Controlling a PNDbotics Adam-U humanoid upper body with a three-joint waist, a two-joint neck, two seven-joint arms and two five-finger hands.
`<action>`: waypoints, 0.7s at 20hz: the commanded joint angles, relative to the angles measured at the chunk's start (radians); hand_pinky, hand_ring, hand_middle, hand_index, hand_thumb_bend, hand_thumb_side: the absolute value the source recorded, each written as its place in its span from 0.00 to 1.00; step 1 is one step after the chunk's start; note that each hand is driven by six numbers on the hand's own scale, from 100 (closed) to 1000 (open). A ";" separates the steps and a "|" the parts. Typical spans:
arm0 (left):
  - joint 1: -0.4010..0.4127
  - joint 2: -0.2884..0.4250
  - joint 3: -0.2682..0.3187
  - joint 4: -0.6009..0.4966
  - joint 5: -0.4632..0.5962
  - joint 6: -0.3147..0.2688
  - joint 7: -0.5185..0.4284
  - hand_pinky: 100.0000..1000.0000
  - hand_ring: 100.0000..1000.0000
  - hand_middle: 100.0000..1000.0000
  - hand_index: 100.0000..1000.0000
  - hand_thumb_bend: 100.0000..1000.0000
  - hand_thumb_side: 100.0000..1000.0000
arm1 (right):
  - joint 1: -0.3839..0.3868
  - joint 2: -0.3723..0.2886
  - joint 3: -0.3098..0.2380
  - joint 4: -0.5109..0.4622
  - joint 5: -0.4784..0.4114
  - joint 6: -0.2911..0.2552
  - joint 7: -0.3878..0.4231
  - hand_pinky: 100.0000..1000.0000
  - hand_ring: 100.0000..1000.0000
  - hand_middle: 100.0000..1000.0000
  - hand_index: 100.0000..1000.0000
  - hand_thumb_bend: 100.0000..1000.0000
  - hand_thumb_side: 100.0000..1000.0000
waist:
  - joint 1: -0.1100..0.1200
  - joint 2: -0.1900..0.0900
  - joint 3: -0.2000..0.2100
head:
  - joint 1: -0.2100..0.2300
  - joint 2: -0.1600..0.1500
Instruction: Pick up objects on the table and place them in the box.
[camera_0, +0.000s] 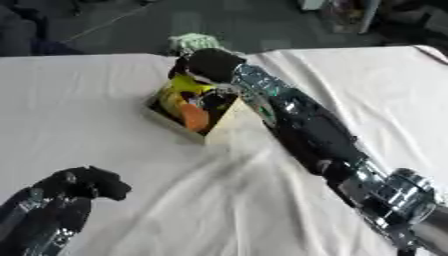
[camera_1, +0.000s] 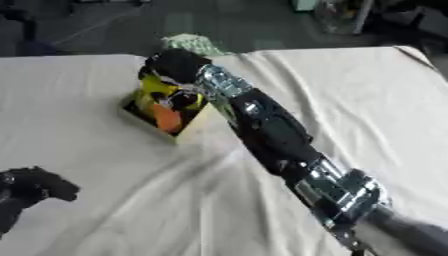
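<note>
The right hand (camera_0: 210, 64) hangs over the far rim of the small cardboard box (camera_0: 219, 131), which sits mid-table holding yellow and orange items. I can't tell its finger state. Best to release low inside. The left hand (camera_0: 87, 184) rests curled, near left.

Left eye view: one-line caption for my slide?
Right hand reaches over the box holding yellow and orange items; left hand rests curled at lower left.
</note>
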 joint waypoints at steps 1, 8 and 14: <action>-0.014 0.000 -0.001 -0.022 0.004 -0.003 -0.003 0.71 0.71 0.57 0.76 0.00 0.57 | -0.014 -0.001 -0.001 0.011 0.024 -0.006 -0.006 0.47 0.54 0.66 0.81 0.00 0.14 | 0.004 -0.012 0.000 | -0.001 -0.009; -0.013 0.001 -0.001 -0.022 0.002 -0.003 -0.002 0.71 0.71 0.57 0.76 0.00 0.58 | -0.011 0.001 -0.007 0.025 0.054 -0.004 -0.008 0.62 0.71 0.79 0.86 0.00 0.15 | 0.004 -0.012 -0.003 | 0.000 -0.009; -0.012 0.001 0.000 -0.022 0.001 -0.003 -0.001 0.71 0.71 0.57 0.76 0.00 0.57 | -0.012 -0.010 -0.019 0.024 0.068 0.053 -0.018 0.69 0.77 0.83 0.89 0.00 0.17 | 0.004 -0.014 -0.005 | 0.001 -0.010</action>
